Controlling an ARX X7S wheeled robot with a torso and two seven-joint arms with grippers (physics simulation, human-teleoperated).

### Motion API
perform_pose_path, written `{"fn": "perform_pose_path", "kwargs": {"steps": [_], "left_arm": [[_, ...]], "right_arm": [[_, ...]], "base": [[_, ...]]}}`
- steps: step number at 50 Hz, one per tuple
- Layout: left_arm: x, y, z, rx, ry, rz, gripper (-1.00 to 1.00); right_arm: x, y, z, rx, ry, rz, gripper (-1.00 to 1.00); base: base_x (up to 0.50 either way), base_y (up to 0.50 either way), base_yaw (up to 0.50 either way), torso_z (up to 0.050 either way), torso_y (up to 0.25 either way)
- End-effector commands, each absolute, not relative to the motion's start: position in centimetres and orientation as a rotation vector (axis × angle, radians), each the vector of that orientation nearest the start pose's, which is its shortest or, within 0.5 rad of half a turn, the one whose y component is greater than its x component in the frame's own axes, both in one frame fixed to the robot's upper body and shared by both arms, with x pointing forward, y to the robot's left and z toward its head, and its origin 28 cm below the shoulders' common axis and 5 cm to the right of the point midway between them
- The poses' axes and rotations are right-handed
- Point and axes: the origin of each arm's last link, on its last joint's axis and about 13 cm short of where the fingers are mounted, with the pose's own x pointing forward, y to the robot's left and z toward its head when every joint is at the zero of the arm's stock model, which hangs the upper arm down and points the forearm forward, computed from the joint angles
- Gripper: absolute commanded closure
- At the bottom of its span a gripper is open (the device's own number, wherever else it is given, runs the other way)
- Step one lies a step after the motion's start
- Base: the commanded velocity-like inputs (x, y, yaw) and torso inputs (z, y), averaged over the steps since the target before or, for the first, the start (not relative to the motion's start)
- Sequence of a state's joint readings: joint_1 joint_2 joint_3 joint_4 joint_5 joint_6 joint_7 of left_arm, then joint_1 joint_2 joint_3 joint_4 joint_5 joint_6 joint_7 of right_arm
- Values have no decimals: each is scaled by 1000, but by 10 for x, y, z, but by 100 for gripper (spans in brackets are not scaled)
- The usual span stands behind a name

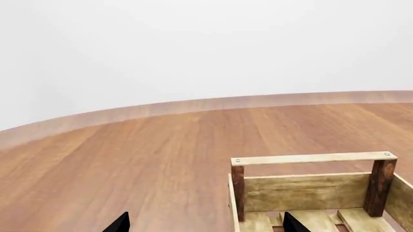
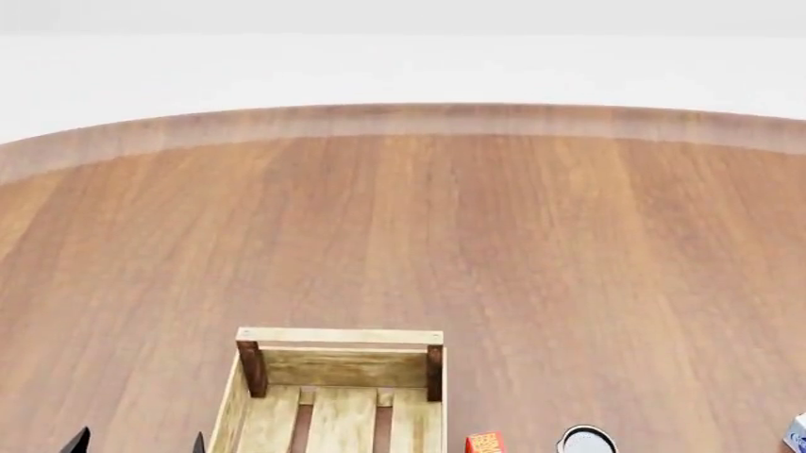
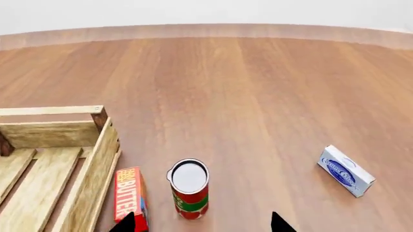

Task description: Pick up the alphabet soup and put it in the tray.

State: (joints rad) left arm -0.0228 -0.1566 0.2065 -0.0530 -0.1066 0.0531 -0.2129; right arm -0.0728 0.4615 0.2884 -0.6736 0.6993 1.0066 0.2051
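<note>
The alphabet soup with the blue label is out of view in every frame. The tray (image 2: 340,337) is a light-wood crate with dark corner posts at the near middle of the wooden table; it also shows in the left wrist view (image 1: 313,158) and the right wrist view (image 3: 96,164), and what shows of it holds nothing. My left gripper (image 1: 206,224) is open and empty over the tray's left wall; its tips show in the head view (image 2: 139,444). My right gripper (image 3: 203,224) is open and empty, just short of a red-and-green can (image 3: 189,195).
The red-and-green can with a white top (image 2: 587,440) stands right of the tray. An orange butter box (image 3: 128,198) lies between it and the tray wall. A blue-and-white box (image 3: 346,170) lies further right. The wooden table (image 2: 504,236) stretches far ahead.
</note>
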Motion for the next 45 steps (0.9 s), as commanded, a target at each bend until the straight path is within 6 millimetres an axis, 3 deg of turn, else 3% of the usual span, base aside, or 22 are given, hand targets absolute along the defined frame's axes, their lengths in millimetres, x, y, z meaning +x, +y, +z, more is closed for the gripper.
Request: {"fn": "perform_pose_path", "kwargs": {"steps": [1, 6, 15, 45], "left_arm": [[211, 204, 7, 52, -1, 16, -100], [211, 204, 6, 50, 1, 15, -100], [212, 204, 6, 48, 3, 14, -100], [211, 203, 6, 49, 4, 9, -100]], "right_arm": [[145, -204, 109, 17, 427, -68, -100], [134, -212, 103, 23, 467, -78, -100], [120, -227, 112, 40, 495, -91, -100], [57, -246, 121, -3, 535, -156, -100]], "base": [[0, 0, 0, 0, 0], [0, 0, 0, 0, 0], [0, 0, 0, 0, 0], [0, 0, 0, 0, 0]]}}
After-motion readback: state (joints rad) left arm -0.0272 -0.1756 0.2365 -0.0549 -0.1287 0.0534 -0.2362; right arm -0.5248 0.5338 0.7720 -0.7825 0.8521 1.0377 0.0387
